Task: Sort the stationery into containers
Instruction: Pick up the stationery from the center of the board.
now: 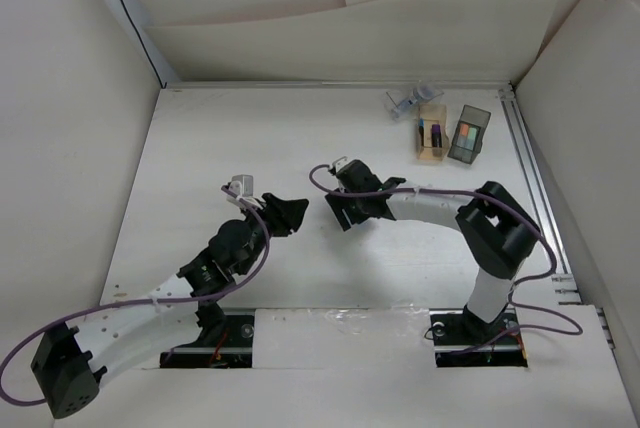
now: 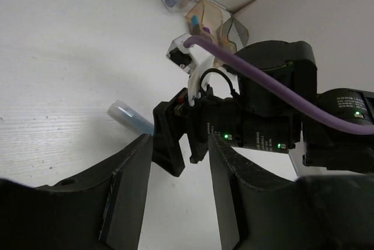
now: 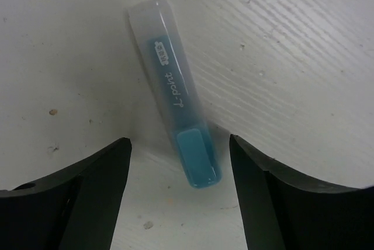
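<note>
You were picking up: your right jaws stood wide open, empty, astride the blue-ended marker [image 3: 178, 95] and, I think, needed closing on it; left jaws, barely open, held nothing.

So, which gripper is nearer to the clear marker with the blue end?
Right. The right gripper hangs open directly over the marker, one finger on each side. The left gripper stands off to one side, apart from it.
</note>
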`<act>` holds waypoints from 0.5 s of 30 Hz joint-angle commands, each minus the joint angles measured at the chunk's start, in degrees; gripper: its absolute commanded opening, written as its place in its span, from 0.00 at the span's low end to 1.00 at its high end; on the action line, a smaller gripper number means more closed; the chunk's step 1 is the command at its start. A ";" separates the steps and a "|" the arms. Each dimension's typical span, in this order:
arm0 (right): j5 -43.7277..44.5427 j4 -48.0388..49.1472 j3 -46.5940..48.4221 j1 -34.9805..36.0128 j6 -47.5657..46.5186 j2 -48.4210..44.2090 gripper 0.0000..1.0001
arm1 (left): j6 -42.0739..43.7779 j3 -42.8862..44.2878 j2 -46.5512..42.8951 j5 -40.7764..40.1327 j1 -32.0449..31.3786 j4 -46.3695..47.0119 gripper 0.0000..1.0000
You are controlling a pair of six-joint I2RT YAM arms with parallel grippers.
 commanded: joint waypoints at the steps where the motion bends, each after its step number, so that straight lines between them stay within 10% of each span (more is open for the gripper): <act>1: 0.67 2.69 3.26 0.86 -1.43 1.81 0.74 | -0.33 0.15 -0.10 -1.10 0.25 0.75 0.40; 6: -0.83 3.75 6.24 0.33 -1.97 5.68 0.52 | -0.33 0.15 -0.10 -0.58 0.25 0.75 0.40; 10: -0.66 3.75 6.25 -1.15 -1.36 6.84 0.02 | -0.33 0.15 -0.10 -0.58 0.25 0.75 0.40; 15: -0.13 5.77 4.84 -6.15 0.41 -0.45 0.01 | -0.33 0.15 0.70 2.23 0.25 1.89 0.41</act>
